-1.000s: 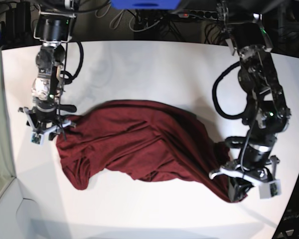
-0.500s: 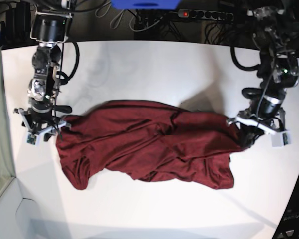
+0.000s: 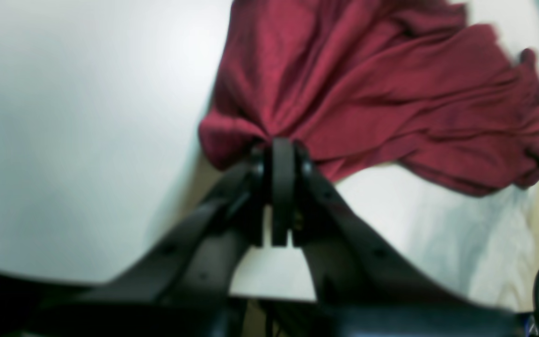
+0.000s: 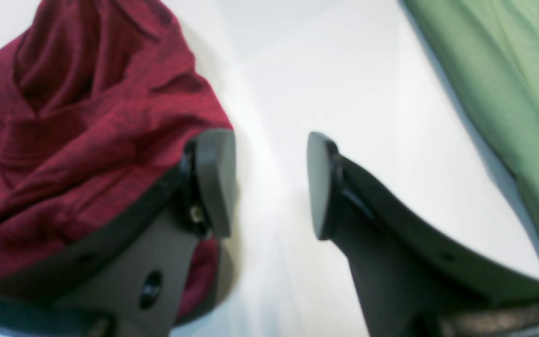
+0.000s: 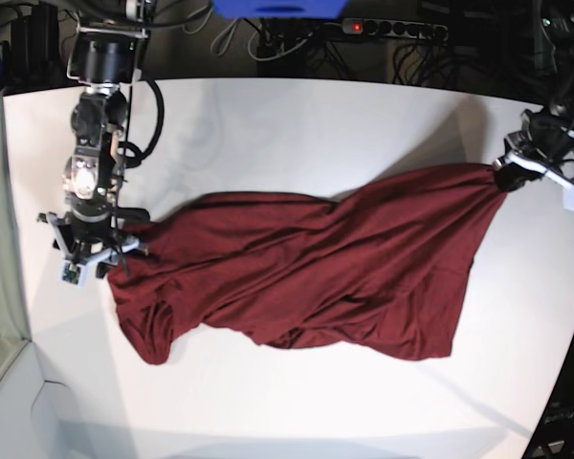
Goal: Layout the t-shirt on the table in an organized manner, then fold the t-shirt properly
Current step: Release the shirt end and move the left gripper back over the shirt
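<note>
The maroon t-shirt [image 5: 306, 273] lies wrinkled on the white table [image 5: 297, 124], stretched from the left side up to the far right. My left gripper [image 5: 502, 177] is shut on one corner of it near the table's right edge; in the left wrist view the jaws [image 3: 281, 154] pinch a bunched bit of the t-shirt [image 3: 367, 93]. My right gripper [image 5: 98, 260] stands open at the shirt's left edge. In the right wrist view its fingers [image 4: 213, 182] straddle bare table [image 4: 321, 70], with the t-shirt [image 4: 63, 140] against the left finger.
A green cloth [image 4: 508, 84] hangs past the table's left edge [image 5: 0, 287]. Cables and a power strip [image 5: 392, 29] lie behind the back edge. My left gripper is close to the table's right rim.
My left gripper has pulled the shirt corner from the front right to the far right, drawing the fabric out long. The right gripper has barely shifted.
</note>
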`<act>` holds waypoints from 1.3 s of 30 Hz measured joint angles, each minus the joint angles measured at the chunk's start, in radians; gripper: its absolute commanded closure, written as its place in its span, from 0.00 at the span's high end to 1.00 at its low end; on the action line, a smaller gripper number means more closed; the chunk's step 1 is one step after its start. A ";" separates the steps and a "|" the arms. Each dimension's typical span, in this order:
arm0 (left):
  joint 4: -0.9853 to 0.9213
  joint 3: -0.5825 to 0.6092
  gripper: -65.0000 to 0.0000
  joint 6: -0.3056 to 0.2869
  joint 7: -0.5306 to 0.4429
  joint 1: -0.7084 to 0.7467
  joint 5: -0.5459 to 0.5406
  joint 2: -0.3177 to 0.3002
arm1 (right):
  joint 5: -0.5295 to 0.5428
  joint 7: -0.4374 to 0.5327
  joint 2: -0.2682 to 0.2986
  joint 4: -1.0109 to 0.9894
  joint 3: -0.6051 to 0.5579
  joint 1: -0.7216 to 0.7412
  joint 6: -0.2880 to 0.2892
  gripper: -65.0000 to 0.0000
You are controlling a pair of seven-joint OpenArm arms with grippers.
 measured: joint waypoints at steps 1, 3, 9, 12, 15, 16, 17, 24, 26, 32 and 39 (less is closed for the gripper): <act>-0.006 -0.006 0.01 0.000 0.030 0.000 0.000 -0.001 | 0.000 0.000 0.000 0.000 0.000 0.005 0.000 0.40; -0.014 -0.014 0.01 0.000 0.078 0.000 0.003 -0.003 | 0.000 0.001 0.000 0.000 0.001 0.009 0.000 0.40; -0.014 -0.005 0.01 0.000 0.187 0.000 0.002 0.000 | 0.000 -0.002 0.000 0.000 0.001 0.008 0.000 0.40; -0.036 -0.005 0.01 -0.004 0.189 -0.007 -0.001 0.017 | 0.000 -0.002 0.000 0.000 0.001 0.007 0.000 0.40; -0.105 -0.005 0.01 -0.003 0.214 -0.006 0.000 0.024 | 0.000 -0.002 0.000 0.000 0.001 0.005 0.000 0.40; -0.127 -0.006 0.01 -0.003 0.216 -0.007 -0.002 0.024 | 0.000 -0.003 0.000 0.000 0.001 0.005 0.000 0.40; -0.146 -0.007 0.01 -0.003 0.224 -0.016 0.000 0.025 | 0.000 -0.002 0.000 0.000 0.001 0.002 0.000 0.40; -0.216 -0.007 0.45 -0.003 0.220 -0.035 -0.003 0.025 | 0.000 -0.003 0.000 0.000 0.001 0.002 0.000 0.40; -0.213 -0.008 0.64 -0.003 0.214 -0.037 -0.005 0.024 | 0.000 -0.006 0.000 0.000 0.001 0.002 0.000 0.40; -0.209 -0.013 0.87 -0.003 0.215 -0.064 -0.005 0.026 | 0.000 -0.007 0.000 0.000 0.001 0.002 0.000 0.40; -0.235 -0.123 0.83 -0.003 0.216 -0.211 0.002 0.063 | 0.000 -0.007 0.000 0.000 0.001 0.003 0.000 0.40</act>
